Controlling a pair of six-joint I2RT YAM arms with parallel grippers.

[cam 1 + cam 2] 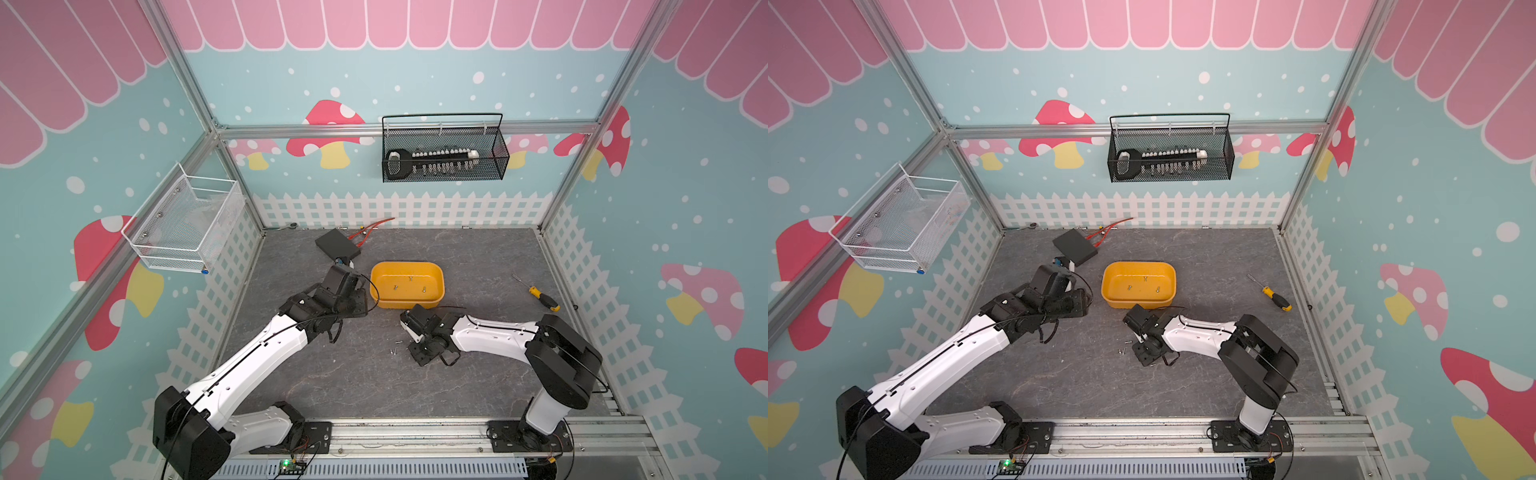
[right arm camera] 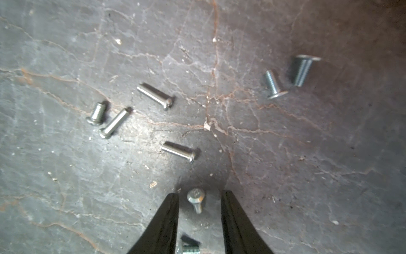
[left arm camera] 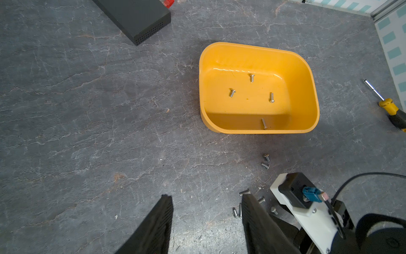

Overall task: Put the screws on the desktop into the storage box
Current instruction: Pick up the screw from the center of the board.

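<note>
Right tool (image 2: 200, 193) straddling short silver threaded screw (image 2: 196, 201), jaws apart

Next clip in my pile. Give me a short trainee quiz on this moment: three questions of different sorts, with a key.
1. Count: how many screws lie inside the yellow storage box in the left wrist view?
2. True or false: the right claw is shut tight on a screw.
3. Where is the yellow-handled screwdriver? A) inside the storage box B) on the desktop C) in the right claw

Key:
1. Four.
2. False: it is open, with one screw lying loose on the desktop between its fingers.
3. B.
</note>
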